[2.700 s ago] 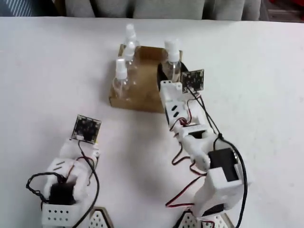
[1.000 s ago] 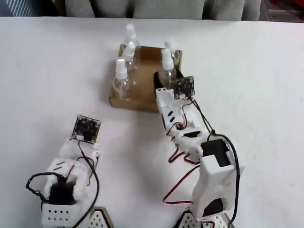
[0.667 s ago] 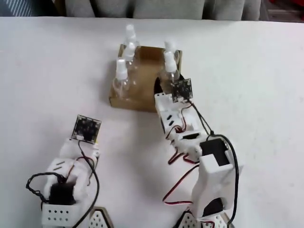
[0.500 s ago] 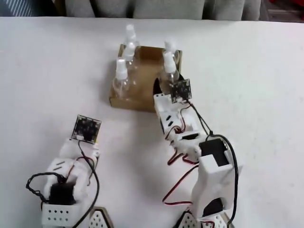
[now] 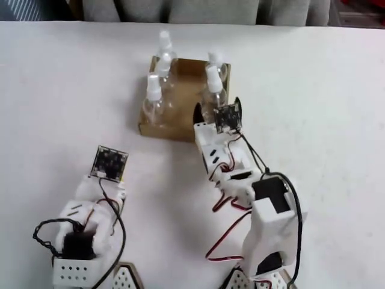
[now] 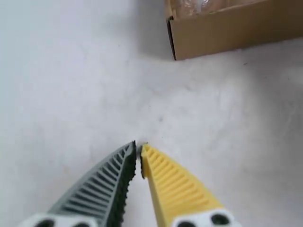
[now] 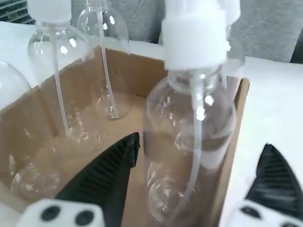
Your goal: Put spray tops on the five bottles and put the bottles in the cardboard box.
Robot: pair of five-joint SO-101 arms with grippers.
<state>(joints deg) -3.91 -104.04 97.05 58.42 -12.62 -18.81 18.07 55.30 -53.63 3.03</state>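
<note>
At the cardboard box's (image 5: pixel 171 129) 5 o'clock corner, the right gripper (image 5: pixel 216 109) is spread wide, gripping nothing, its jaws flanking the nearest bottle (image 7: pixel 189 118). The box holds apparently five spray-topped bottles (image 5: pixel 152 99). At its 7 o'clock, the left gripper (image 6: pixel 138 150) is closed, empty.

A white table (image 5: pixel 48 90) is spreading across the room under soft, even light. Grey cushions (image 5: pixel 204 11) are lining its far edge, and something red (image 5: pixel 361 6) is peeking in at the far right.
</note>
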